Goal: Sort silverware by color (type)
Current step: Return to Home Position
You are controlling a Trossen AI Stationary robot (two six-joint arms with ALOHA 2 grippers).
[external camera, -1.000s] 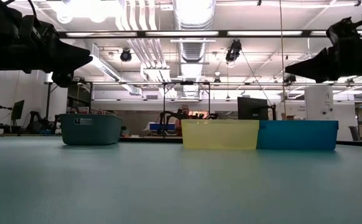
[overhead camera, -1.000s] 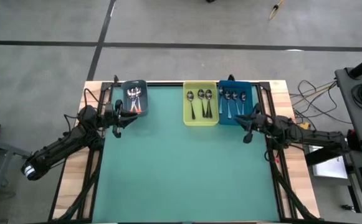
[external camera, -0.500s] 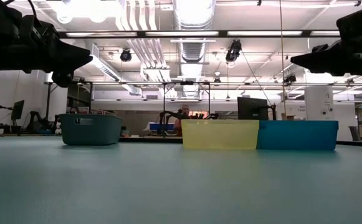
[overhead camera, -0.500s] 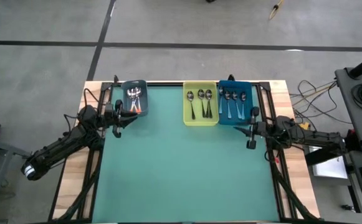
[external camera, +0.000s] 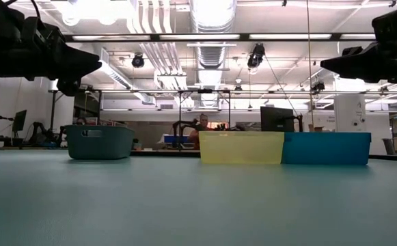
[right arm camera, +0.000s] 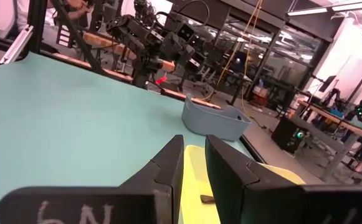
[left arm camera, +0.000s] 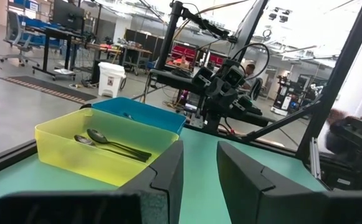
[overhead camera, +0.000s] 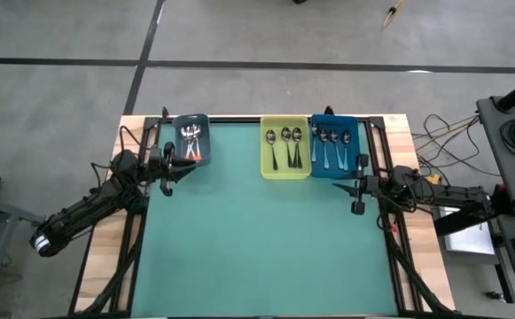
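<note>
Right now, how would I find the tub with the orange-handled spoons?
Look along the back edge of the green table. The small grey tub stands alone near the left arm; the yellow tub and blue tub sit side by side.

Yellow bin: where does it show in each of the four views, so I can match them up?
High view: yellow bin in the upper middle of the picture.
Low view: yellow bin right of centre, seen side-on.
Left wrist view: yellow bin at left, spoons inside.
Right wrist view: only a yellow strip of it, close up.
Landmark: the blue bin against its side, seen in all but the right wrist view.
</note>
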